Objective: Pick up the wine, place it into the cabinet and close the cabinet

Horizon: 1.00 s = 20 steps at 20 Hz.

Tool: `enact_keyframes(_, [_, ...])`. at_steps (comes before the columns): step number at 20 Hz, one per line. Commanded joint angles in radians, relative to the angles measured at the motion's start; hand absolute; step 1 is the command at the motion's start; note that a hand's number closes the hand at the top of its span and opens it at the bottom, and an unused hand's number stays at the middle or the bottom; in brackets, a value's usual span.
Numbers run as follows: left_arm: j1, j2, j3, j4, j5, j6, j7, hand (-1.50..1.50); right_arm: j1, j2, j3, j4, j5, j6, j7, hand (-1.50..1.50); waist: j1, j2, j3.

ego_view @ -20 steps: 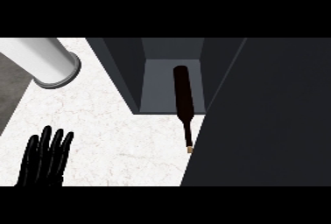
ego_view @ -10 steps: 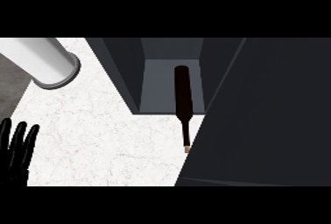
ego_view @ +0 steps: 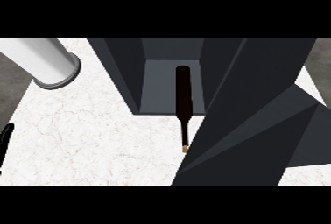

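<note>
- Now the desk (ego_view: 97, 131) shows a white marble top with faint reddish-brown veins, flat and matte.
- Wine (ego_view: 183, 94): a slim, dark, nearly black bottle lying on its side. Its round-ended body rests on the cabinet floor, and its thin neck runs out past the front edge onto the marble. The small pale tip of the neck sits on the desk, close beside the door's edge.
- Cabinet (ego_view: 123, 65): a dark grey box of flat, smooth panels, standing on the desk at the far side. Its inside floor is a lighter grey, and the bottle lies right of the middle of it.
- Door (ego_view: 258, 109): a broad, very dark slab with sharp straight edges, standing open at the right and covering much of that side of the view. Its angled faces catch slightly different shades of grey.
- Cylinder (ego_view: 42, 59): a smooth white tube with a grey rim at its lower end, slanting in from the upper left corner. It stands apart from the cabinet.
- Left hand (ego_view: 6, 133): only a thin black sliver shows at the left edge, well apart from the wine. Whether its fingers are spread or pressed together I cannot tell. It touches nothing that can be seen.
- Right hand: it shows nowhere in the head view.
- Floor (ego_view: 13, 89): a dull grey strip beside the desk at the left.
</note>
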Motion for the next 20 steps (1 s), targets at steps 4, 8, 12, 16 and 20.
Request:
enact_keyframes(4, [-0.036, 0.034, 0.092, 0.024, 0.057, -0.045, 0.057, -1.50, -0.148, 0.033, 0.272, 0.065, 0.149, -0.190, -0.044, 1.50, -0.003, 0.000, 0.000])
enact_keyframes(8, [-0.043, 0.022, 0.092, 0.063, 0.063, -0.092, 0.057, -1.50, -0.299, 0.031, 0.221, 0.150, 0.150, -0.243, -0.047, 1.50, 0.011, 0.004, -0.001])
enact_keyframes(12, [-0.069, 0.015, 0.079, 0.058, 0.092, -0.113, 0.097, -1.50, -0.409, 0.028, 0.204, 0.213, 0.157, -0.331, -0.031, 1.50, 0.019, 0.005, -0.002])
enact_keyframes(16, [-0.102, 0.025, 0.117, 0.097, 0.126, -0.144, 0.121, -1.50, -0.538, 0.026, 0.110, 0.236, 0.092, -0.366, 0.039, 1.50, 0.028, 0.011, -0.003])
enact_keyframes(20, [-0.129, -0.041, 0.023, 0.076, 0.046, -0.087, 0.106, -1.50, -0.609, 0.025, 0.070, 0.293, -0.003, -0.423, 0.024, 1.50, 0.035, 0.016, -0.002])
